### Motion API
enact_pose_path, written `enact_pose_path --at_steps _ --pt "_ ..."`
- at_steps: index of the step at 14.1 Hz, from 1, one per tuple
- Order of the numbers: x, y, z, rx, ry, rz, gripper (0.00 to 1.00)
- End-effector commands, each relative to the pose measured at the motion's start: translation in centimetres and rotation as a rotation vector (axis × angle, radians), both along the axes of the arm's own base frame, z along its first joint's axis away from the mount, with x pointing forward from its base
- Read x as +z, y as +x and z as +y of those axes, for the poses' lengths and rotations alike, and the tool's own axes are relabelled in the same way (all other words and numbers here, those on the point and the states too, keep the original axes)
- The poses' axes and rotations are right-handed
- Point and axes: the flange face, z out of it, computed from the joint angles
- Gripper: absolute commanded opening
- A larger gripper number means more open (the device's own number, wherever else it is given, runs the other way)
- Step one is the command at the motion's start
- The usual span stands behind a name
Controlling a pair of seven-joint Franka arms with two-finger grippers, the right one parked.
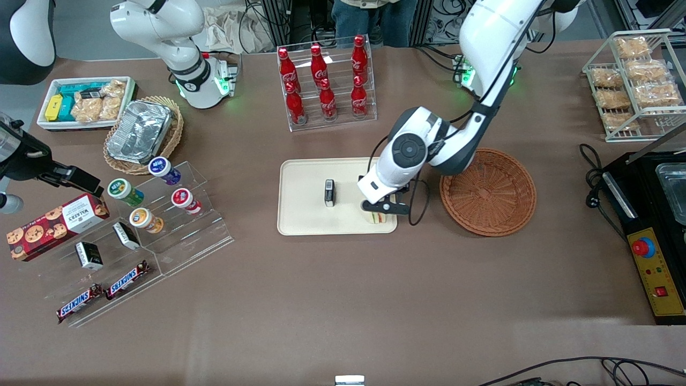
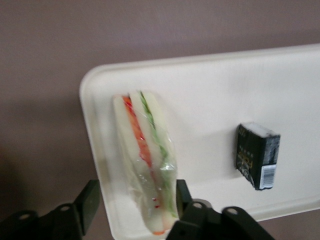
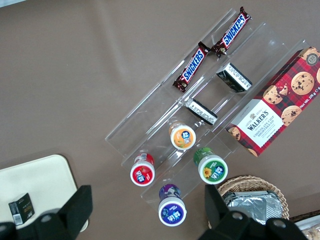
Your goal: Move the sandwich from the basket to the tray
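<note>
With sandwich (image 2: 145,160) lying on tray (image 2: 210,90) near its corner, beside empty basket (image 1: 489,191): placing step, at release. Gripper (image 2: 135,202) low over it, fingers spread either side, apparently gripping nothing. Next: straight lift clear without nudging the wedge. Small black box (image 1: 329,192) also on tray; brown table (image 1: 343,300), bottle rack (image 1: 327,83) farther off.
</note>
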Motion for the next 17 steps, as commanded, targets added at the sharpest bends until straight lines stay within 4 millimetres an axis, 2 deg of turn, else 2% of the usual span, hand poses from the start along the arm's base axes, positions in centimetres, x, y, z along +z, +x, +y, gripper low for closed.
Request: enact_pose_path --at_steps 1,3,6,9,11,13,14,15,17 --pt "6.2 2.7 4.8 0.014 0.012 -0.015 0.99" --pt "9.8 4.5 8.8 -0.032 0.017 0.005 0.99" --pt "15.8 5.6 13.4 -0.184 0.04 0.038 0.99" --pt "20.5 7.2 21.0 -0.251 0.072 0.026 0.99" --pt "23.3 7.3 26.0 -0.279 0.067 0.015 0.99" --pt "26.4 6.5 29.2 -0.286 0.13 -0.026 0.99" --pt "27.2 6.3 31.0 -0.259 0.174 -0.033 1.0" --pt "27.1 6.4 32.8 -0.234 0.203 -0.017 1.0" --pt "27.3 6.4 34.0 -0.225 0.267 -0.017 1.0"
